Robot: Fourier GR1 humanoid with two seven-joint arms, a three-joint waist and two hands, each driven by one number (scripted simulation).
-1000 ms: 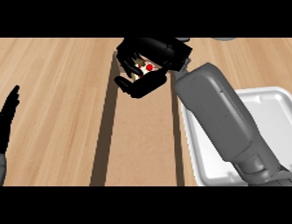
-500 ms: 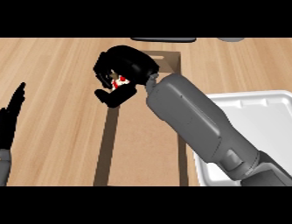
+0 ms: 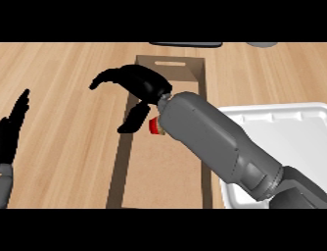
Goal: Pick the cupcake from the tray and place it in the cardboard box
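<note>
With the right hand [image 3: 141, 88] fingers spread apart at frame centre, the small red-topped cupcake [image 3: 154, 126] may roll inside the brown cardboard box [image 3: 168, 169].

1 cardboard box [image 3: 168, 162], 1 white tray [image 3: 296, 132], 1 cupcake [image 3: 154, 127] (mostly hidden), 2 robot hands: left robot hand [image 3: 7, 135], right robot hand [image 3: 139, 88].

Even, soft light covers the wooden counter [image 3: 58, 88] with no glare. The cardboard box [image 3: 168, 162] has darker shading along its inner left wall. The white tray [image 3: 296, 127] reads bright, its rim softly shaded. Edges look slightly soft throughout.
</note>
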